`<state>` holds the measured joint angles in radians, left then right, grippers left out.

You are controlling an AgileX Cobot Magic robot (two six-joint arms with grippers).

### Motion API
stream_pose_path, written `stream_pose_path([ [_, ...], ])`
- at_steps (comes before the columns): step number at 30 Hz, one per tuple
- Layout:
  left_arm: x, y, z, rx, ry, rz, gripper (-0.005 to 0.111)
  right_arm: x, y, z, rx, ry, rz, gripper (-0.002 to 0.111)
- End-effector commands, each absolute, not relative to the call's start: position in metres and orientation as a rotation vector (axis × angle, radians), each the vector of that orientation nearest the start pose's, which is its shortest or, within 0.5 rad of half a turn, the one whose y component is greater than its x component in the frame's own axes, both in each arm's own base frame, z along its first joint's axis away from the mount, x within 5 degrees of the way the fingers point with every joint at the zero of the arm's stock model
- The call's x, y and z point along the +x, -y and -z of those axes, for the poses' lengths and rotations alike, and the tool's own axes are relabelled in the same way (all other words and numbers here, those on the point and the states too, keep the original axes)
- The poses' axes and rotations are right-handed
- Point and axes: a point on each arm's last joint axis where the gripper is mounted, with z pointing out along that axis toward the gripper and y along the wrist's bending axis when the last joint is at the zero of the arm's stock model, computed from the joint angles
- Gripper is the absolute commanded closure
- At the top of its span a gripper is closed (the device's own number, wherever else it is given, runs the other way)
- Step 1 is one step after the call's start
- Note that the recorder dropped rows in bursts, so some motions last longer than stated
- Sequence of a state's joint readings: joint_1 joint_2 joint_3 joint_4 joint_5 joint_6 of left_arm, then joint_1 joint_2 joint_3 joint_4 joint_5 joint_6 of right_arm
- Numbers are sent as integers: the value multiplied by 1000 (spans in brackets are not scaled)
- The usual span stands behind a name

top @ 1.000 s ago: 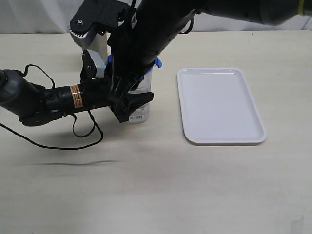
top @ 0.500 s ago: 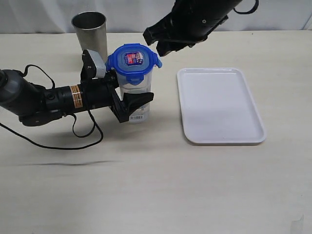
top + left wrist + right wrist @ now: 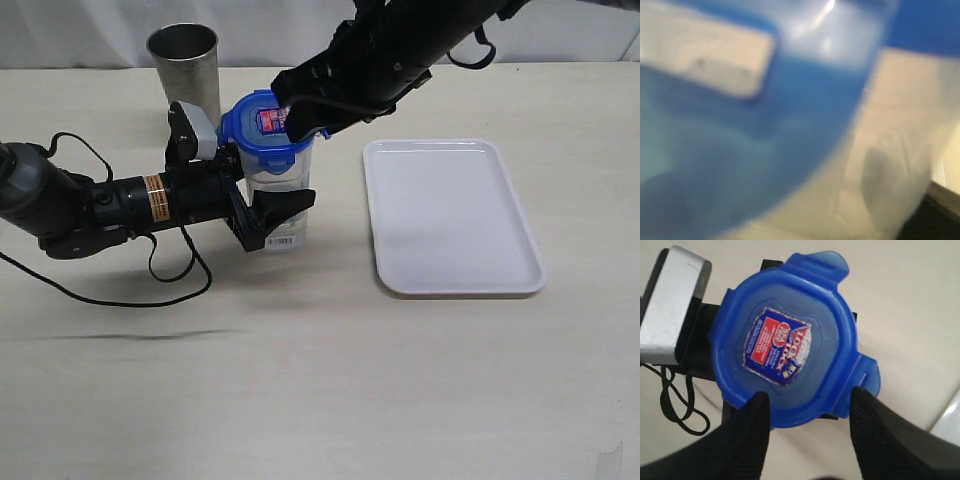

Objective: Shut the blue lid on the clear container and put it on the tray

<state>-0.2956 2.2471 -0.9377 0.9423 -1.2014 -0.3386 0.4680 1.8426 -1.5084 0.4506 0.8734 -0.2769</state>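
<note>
Standing upright on the table (image 3: 320, 380), left of the middle and nearer the far edge, the clear container (image 3: 282, 178) carries the blue lid (image 3: 262, 128) on its mouth; the left gripper (image 3: 280, 212) reaches in low from the left edge and is clamped around the container's lower body, one black jaw across the front above the barcode label (image 3: 285, 240). The left wrist view gives only a blur of blue and translucent plastic, very close.

The right gripper (image 3: 810, 395) hangs just above the lid, its two black fingers (image 3: 752, 435) partly open at the lid's rim and gripping nothing; whether the pads touch the plastic cannot be told. From that wrist the lid sits sticker-up and square on the container, but two flaps, one (image 3: 826, 264) and another (image 3: 867, 381), splay outward, so they look unlatched.

The tray (image 3: 455, 215) lies toward the right edge of the table, apart from the container, with nothing on it; a grey metal cup (image 3: 183, 60) stands by the far edge, behind the left arm.

By my reading the lid is placed but not locked; pressing the flaps down remains, then carrying the closed container across to the tray; roughly the first half is done.
</note>
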Motion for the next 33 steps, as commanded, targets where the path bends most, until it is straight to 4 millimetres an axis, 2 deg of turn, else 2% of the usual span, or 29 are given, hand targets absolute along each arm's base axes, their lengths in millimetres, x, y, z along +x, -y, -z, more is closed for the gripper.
stream_pose_path([
  [1, 333, 176, -79, 950, -1525, 915, 107, 351, -210, -257, -694, -2603, -618, 61],
  [9, 332, 176, -78, 954, -1524, 916, 107, 354, -214, -244, -726, -2619, -646, 61],
  [17, 332, 176, -78, 947, -1534, 931, 107, 355, -222, -219, -767, -2688, -747, 61],
  [26, 330, 177, -78, 964, -1531, 939, 107, 351, -230, -208, -833, -2698, -907, 61],
  [33, 330, 177, -78, 964, -1531, 939, 107, 350, -231, -202, -853, -2718, -923, 61],
])
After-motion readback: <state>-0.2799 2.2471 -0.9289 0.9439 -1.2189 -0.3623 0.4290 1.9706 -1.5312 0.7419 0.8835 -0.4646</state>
